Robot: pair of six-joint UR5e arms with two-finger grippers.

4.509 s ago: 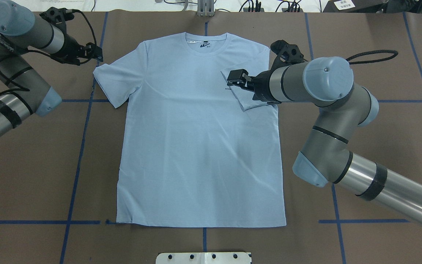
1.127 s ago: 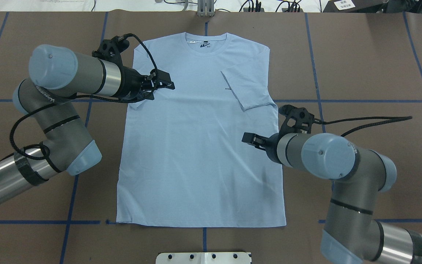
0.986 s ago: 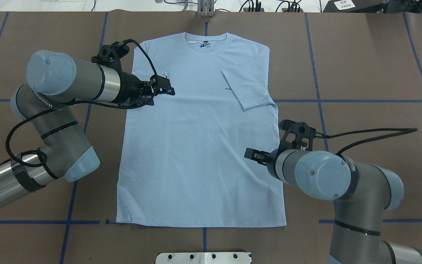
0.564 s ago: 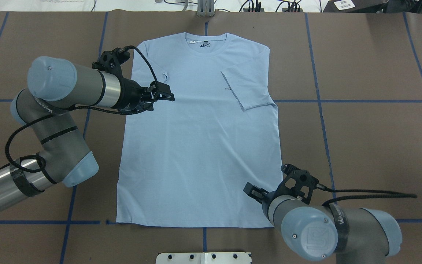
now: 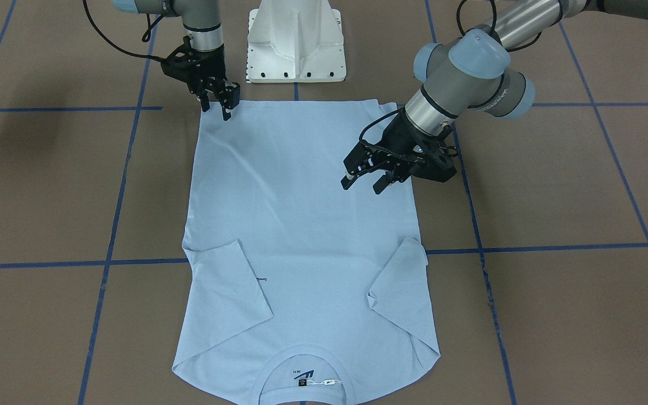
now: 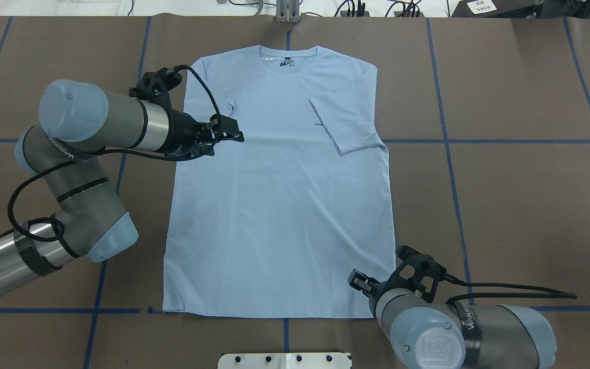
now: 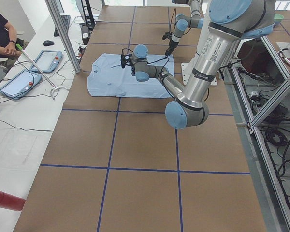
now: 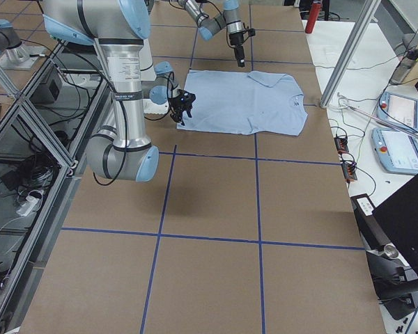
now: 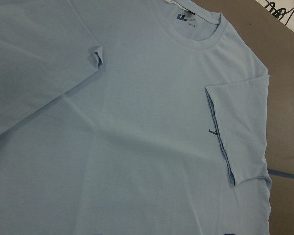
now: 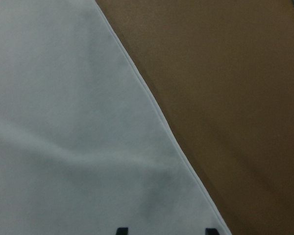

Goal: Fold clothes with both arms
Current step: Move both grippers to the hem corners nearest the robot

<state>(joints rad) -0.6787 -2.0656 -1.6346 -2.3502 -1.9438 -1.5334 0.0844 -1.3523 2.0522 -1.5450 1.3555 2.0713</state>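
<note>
The light blue T-shirt (image 6: 279, 215) lies flat on the brown table, collar (image 6: 288, 60) at the far end. Both sleeves are folded inward: one on the robot's right (image 6: 349, 120), one on its left (image 5: 403, 292). My left gripper (image 5: 364, 184) is open and empty, and hovers over the shirt's left side just below the folded left sleeve; it also shows in the overhead view (image 6: 233, 134). My right gripper (image 5: 216, 109) is open and low over the shirt's near right hem corner (image 6: 387, 307). The right wrist view shows the shirt's edge (image 10: 152, 93) between its fingertips (image 10: 121, 230).
The white pedestal base (image 5: 296, 39) stands at the near table edge, just behind the hem. Blue tape lines (image 6: 479, 141) cross the brown table cover. An operator (image 7: 2, 36) sits past the far end beside tablets (image 7: 43, 60). A red bottle (image 7: 7, 199) lies off the table.
My right gripper has left the folded right sleeve and moved back toward me to the near right hem corner. My left arm folded the left sleeve inward, let go, and has risen since.
</note>
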